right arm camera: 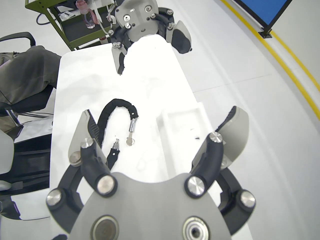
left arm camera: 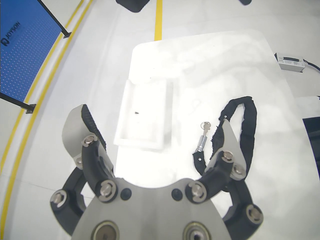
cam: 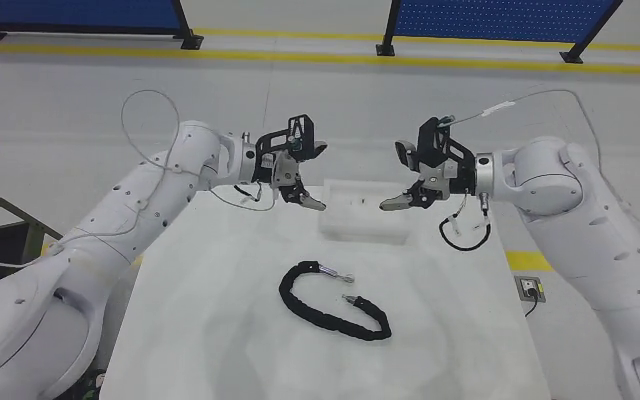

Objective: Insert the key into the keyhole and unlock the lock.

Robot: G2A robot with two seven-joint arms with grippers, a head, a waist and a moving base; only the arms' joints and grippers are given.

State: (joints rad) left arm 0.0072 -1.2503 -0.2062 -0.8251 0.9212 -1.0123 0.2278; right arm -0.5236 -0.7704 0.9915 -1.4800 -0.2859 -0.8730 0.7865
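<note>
Nearest the robot, the black sleeved lock [right arm camera: 118, 102] lay curled on the white desk [cam: 200, 320], its two ends apart. The key [left arm camera: 206, 126] lay in line with the lock's silver cylinder [left arm camera: 201, 144], blade at its mouth; how deep it sat could not be told. Farther back stood a white tray [cam: 365, 228]. The left gripper [cam: 307, 199] hung over the tray's left edge and the right gripper [cam: 393, 203] over its right part, both with fingers spread, holding nothing. Beyond the desk, a yellow floor line [cam: 300, 57] ran past blue panels [cam: 90, 12].
</note>
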